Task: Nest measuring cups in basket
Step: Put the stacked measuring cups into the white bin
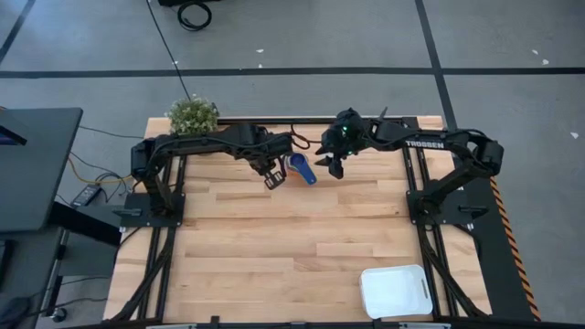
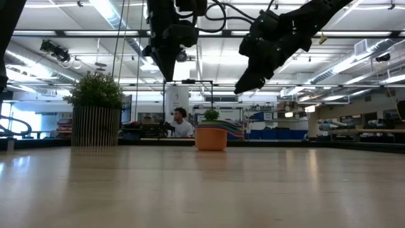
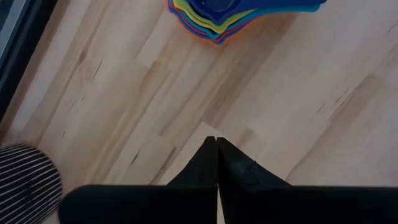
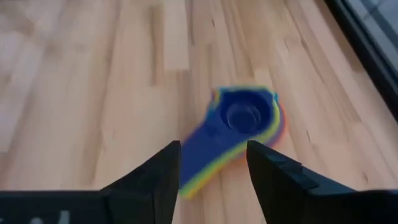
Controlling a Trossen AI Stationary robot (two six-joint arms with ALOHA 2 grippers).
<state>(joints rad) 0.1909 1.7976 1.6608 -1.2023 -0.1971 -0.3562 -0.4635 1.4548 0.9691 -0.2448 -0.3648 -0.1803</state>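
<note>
Above the far side of the bench, both arms: raised off the wood, meeting over one stack of cups.
Right gripper (image 4: 211,171): fingers apart, hanging over the nested measuring cups (image 4: 239,127), whose handles lie in the gap between its fingers as its wrist camera sees them; not touching them.
Left gripper (image 3: 216,152): fingers pressed together, empty, just beside the stack on the plant's side, pointing down at bare wood.
Both grippers in the low view: well above the bench top, the left gripper (image 2: 166,63) and the right gripper (image 2: 248,81) on either side of the stack, with clear air beneath.
Measuring cups: already nested in one another, dark blue uppermost, then lighter blue, green, yellow, red and orange edges showing below; standing on the bench (image 1: 274,238) near its far edge, between the two grippers (image 1: 302,169). From table height the stack (image 2: 212,136) shows an orange outer cup with the coloured handles fanned to one side.
Basket (image 1: 395,291): white, at the near right corner of the bench, well apart from the cups and both arms.
Potted plant (image 1: 193,115): at the far left corner, beyond the left arm.
Beyond the bench: a person (image 2: 182,123) sits in the room behind.
</note>
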